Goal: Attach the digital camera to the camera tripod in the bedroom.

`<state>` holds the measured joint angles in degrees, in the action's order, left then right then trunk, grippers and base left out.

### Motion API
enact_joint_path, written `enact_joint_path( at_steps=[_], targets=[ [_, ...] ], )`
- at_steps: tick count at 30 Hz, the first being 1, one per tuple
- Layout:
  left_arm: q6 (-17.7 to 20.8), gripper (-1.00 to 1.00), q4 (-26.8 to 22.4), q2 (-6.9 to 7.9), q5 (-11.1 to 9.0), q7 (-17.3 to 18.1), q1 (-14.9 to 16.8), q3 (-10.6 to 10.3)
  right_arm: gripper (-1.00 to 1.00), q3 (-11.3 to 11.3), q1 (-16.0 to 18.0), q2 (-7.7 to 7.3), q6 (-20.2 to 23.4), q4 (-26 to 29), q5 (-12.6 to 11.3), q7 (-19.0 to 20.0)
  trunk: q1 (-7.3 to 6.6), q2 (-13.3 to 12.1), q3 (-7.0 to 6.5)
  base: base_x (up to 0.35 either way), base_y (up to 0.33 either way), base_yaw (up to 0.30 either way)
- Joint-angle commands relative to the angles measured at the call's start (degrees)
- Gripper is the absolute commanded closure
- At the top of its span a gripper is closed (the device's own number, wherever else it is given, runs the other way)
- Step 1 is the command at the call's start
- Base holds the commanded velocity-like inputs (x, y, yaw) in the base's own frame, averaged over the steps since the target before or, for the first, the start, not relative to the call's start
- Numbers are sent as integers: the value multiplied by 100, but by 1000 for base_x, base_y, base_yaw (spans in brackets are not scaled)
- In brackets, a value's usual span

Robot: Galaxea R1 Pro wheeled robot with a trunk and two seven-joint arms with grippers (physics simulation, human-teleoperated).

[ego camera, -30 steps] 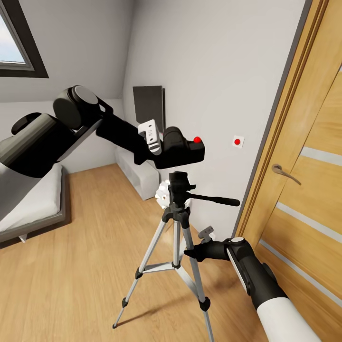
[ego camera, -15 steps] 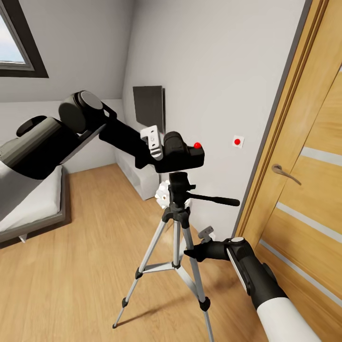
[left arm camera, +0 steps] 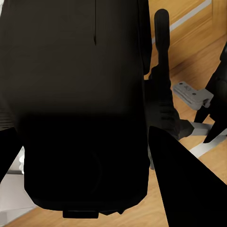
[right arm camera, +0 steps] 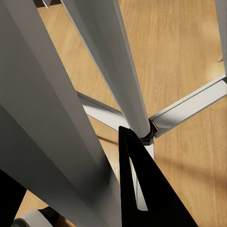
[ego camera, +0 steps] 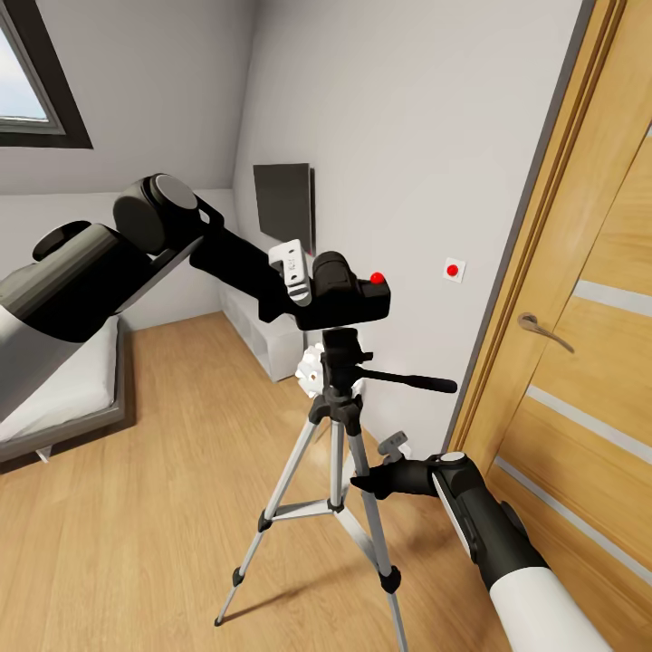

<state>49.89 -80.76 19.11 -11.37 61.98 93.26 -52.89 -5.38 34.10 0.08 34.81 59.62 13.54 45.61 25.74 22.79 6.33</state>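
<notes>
While the head view looks down, the left gripper stays clamped on the digital camera, held just above the camera tripod head. Left wrist view: the camera's black body lies between the fingers. Right wrist view: the right gripper is near a silver leg; its spread is unclear.

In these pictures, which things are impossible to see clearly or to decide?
- Head view: how far the digital camera is above the camera tripod head; the view looks down.
- Head view: left gripper fingers merge with the black camera; left wrist view is mostly dark.
- Right gripper: whether it clamps a tripod leg; the leg hides the fingertips.
- Head view: the door is cut off at the right edge.
</notes>
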Motion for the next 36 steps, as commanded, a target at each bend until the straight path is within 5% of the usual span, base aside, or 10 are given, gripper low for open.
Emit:
enact_joint_path(
  at_steps=[1,2,3,36],
  targets=[
    [12,100,-2,3,-14,-1,12,-10,100,1,4,1,-18,6,97,36,4,13,14,0,0,0],
    [12,100,-2,1,-14,-1,13,-10,100,1,5,1,-18,6,97,36,4,13,14,0,0,0],
    [12,-100,-2,0,-14,-1,14,-10,100,1,6,1,-18,6,97,36,4,13,14,0,0,0],
    [30,-100,86,89,-66,-60,8,57,100,2,5,1,-18,6,84,36,4,13,14,0,0,0]
  ],
)
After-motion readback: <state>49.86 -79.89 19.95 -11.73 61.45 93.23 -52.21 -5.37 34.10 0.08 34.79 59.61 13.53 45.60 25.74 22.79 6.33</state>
